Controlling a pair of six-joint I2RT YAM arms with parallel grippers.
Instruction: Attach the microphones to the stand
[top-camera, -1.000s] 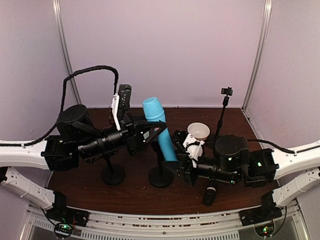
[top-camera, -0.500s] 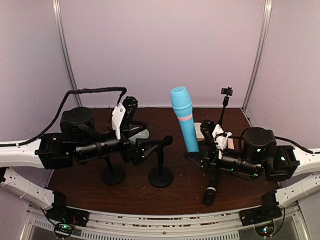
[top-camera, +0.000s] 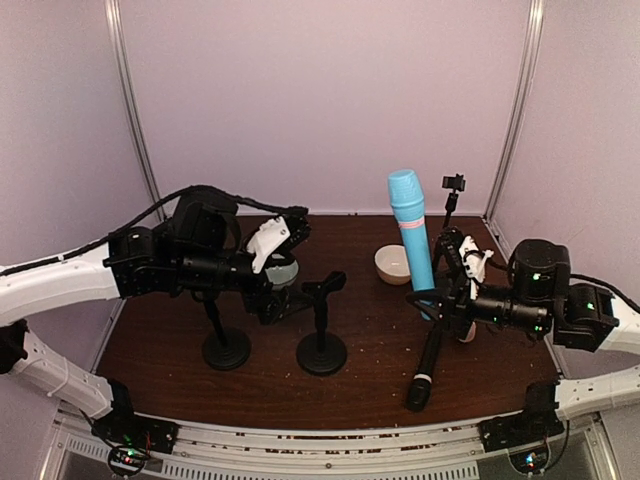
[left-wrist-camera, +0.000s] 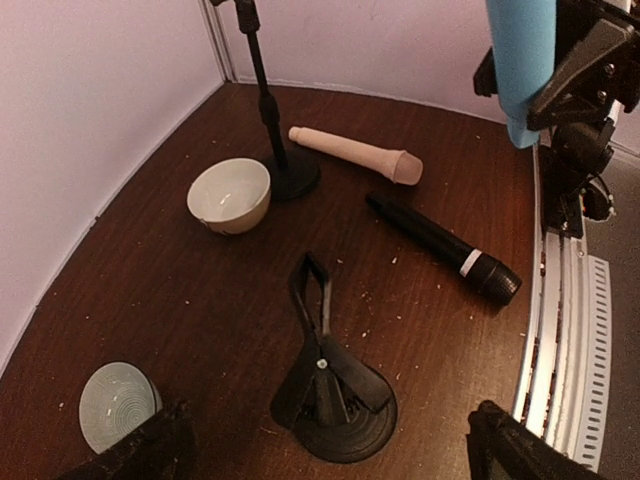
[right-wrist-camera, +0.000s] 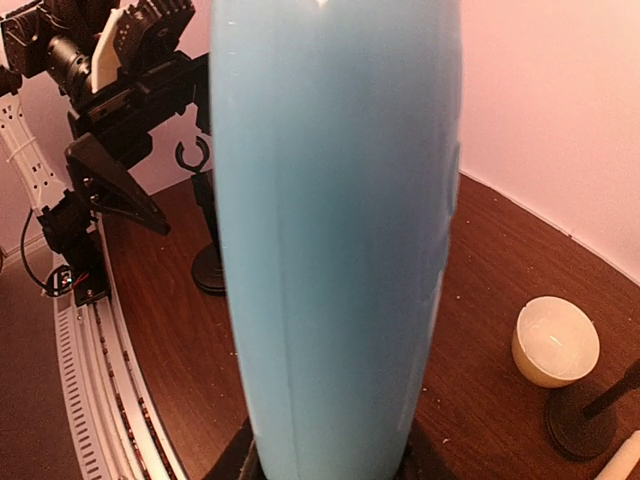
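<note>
Rightward we have swung the light blue microphone (top-camera: 410, 225), clamped upright in our right end effector (top-camera: 432, 298), near the right edge of the tabletop (top-camera: 370, 385). Our left end effector (left-wrist-camera: 330, 447) gapes empty; the black microphone (left-wrist-camera: 440, 248) and cream-beige microphone (left-wrist-camera: 355, 155) lie flat.

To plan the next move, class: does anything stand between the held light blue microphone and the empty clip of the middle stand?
Nothing visible at clip height. The light blue microphone, in the right gripper, faces the clip across open air; the cream bowl and black microphone lie low on the table.
</note>
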